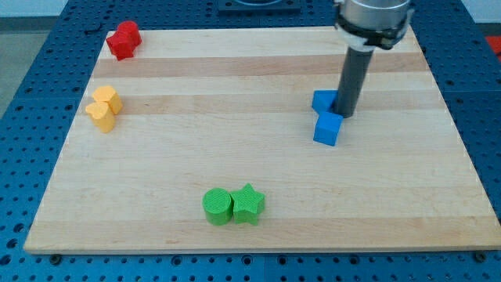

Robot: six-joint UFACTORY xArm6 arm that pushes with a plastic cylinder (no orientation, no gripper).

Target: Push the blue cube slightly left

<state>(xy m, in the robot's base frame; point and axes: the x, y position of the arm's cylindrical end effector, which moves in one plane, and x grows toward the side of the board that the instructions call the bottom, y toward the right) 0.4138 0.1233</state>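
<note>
A blue cube (328, 129) sits on the wooden board at the view's right of centre. A second blue block (322, 101) lies just above it, partly hidden by the rod, so its shape is unclear. My tip (345, 115) rests on the board right of the upper blue block and just above the cube's upper right corner, very close to both. The rod rises from there to the arm at the view's top.
Two red blocks lie touching at the board's top left corner. Two yellow blocks (103, 109) touch each other at the left edge. A green cylinder (218, 206) and a green star (248, 204) touch near the bottom edge.
</note>
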